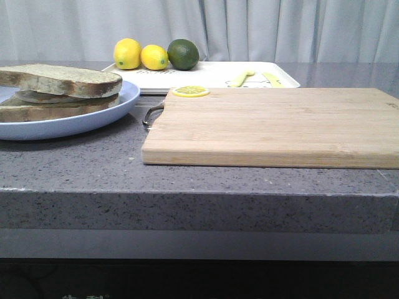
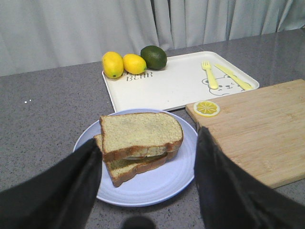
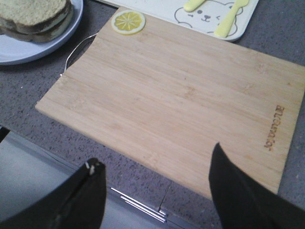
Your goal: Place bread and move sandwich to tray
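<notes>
We see one sandwich (image 2: 138,143), two thick square slices stacked with a pale filling between, on a round blue plate (image 2: 157,183) near the counter's front left edge. Behind it lies one flat white tray (image 2: 171,88) with rounded corners, carrying two lemons (image 2: 113,64), one lime (image 2: 153,57), a yellow fork (image 2: 209,75) and knife (image 2: 233,77). One lemon slice (image 1: 191,91) rests on the far left corner of the smooth wooden board (image 1: 280,124). The left gripper (image 2: 147,188) hovers over the plate, jaws spread, empty; the right gripper (image 3: 157,191) hangs released above the board's near edge.
</notes>
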Controlling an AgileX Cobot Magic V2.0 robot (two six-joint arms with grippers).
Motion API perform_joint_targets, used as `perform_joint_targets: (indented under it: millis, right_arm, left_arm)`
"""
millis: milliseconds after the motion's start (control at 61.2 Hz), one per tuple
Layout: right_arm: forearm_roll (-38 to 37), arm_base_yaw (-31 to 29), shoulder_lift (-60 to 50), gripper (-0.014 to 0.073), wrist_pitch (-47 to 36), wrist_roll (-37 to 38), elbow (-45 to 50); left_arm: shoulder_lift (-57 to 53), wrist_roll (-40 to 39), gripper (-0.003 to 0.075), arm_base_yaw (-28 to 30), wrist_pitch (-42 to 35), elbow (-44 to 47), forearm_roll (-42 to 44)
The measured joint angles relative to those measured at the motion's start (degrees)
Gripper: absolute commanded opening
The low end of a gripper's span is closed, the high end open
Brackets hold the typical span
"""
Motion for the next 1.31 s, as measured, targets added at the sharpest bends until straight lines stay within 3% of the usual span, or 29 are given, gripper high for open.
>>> perform_joint_targets:
  millis: [262, 638, 817, 964, 1112, 1308]
  right_arm:
    - [1.97, 0.0, -9.16, 0.0486, -0.05, 0.0, 4.9]
    - [2.06, 0.0, -10.86, 0.0486, 0.15, 0.0, 5.03]
    - [2.06, 0.0, -10.86, 0.0486, 0.15, 0.0, 5.03]
    - [2.06, 0.0, -10.86, 0.0486, 0.15, 0.0, 5.03]
    - [2.06, 0.0, -10.86, 0.0486, 0.15, 0.0, 5.03]
    - [2.06, 0.0, -10.86, 0.0486, 0.15, 0.0, 5.03]
  left_arm:
    - [4.11, -0.88, 0.0427, 0.0, 7.43, -2.16, 0.4]
    - [24.86, -8.92, 0.0427, 0.0, 22.42, -14.75, 11.9]
    - [36.17, -9.44, 0.0427, 5.38, 23.23, -19.14, 11.85]
    - [44.23, -5.7, 0.0427, 15.05, 23.23, -22.54, 4.73]
    - [51.53, 5.15, 0.0427, 25.33, 22.26, -23.88, -11.99]
    - [58.81, 13.13, 0.0417, 32.34, 20.47, -23.97, -26.81]
